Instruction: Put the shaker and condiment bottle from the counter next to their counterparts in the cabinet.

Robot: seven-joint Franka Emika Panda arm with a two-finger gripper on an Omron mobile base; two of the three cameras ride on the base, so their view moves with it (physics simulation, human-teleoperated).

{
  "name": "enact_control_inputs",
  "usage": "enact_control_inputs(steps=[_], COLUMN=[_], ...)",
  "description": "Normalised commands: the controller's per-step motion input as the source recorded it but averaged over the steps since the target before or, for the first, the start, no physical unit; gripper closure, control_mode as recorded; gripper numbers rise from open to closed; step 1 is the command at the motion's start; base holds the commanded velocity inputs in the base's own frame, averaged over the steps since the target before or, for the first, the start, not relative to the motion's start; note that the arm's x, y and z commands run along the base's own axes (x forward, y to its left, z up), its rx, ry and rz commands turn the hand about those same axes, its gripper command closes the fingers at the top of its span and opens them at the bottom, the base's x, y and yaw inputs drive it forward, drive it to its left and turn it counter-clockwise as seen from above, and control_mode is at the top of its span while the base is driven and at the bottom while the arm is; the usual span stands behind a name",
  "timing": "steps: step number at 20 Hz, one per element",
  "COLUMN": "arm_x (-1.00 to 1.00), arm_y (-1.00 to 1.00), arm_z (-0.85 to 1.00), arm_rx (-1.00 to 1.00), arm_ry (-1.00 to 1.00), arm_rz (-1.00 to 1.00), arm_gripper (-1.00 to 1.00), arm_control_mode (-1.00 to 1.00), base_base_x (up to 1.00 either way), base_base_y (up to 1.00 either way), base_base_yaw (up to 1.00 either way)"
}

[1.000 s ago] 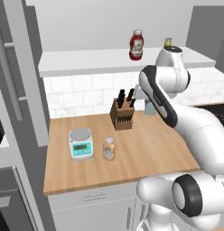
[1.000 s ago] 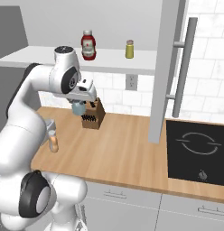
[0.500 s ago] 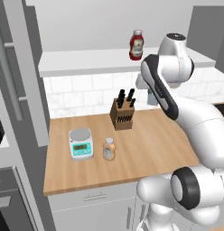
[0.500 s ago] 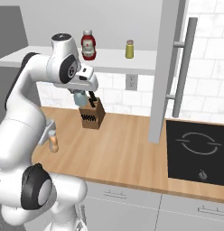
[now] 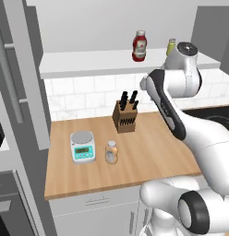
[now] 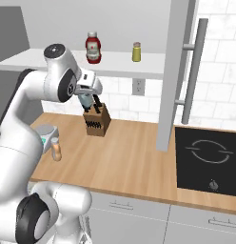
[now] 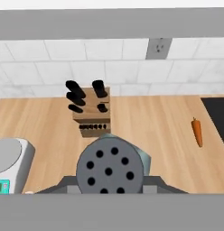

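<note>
My gripper is shut on the shaker, a small blue-grey piece held above the knife block and just below the cabinet shelf. In the hand view the shaker's grey holed cap sits close to the camera. The condiment bottle stands upright on the counter beside the scale. On the shelf stand the red ketchup bottle and the small yellow shaker, to the right of it.
A wooden knife block stands at the back of the counter under the gripper. A kitchen scale sits to the left. A carrot lies near the black cooktop. A tall panel rises to the right.
The arm has lifted the shaker higher, from beside the knife block to just under the shelf edge. The condiment bottle has stayed in place.
</note>
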Motion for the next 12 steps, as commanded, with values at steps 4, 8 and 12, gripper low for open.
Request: enact_control_inputs(steps=[4, 8, 12], arm_x=[0.0, 0.0, 0.0], arm_y=[-0.1, -0.08, -0.14], arm_z=[0.54, 0.6, 0.6], arm_rx=[0.0, 0.0, 0.0], arm_ry=[0.0, 0.02, 0.07], arm_rz=[-0.01, -0.04, -0.05], arm_gripper=[1.0, 1.0, 1.0], arm_control_mode=[-1.0, -1.0, -1.0], base_base_x=[0.0, 0.0, 0.0], base_base_y=[0.0, 0.0, 0.0], base_base_yaw=[0.0, 0.0, 0.0])
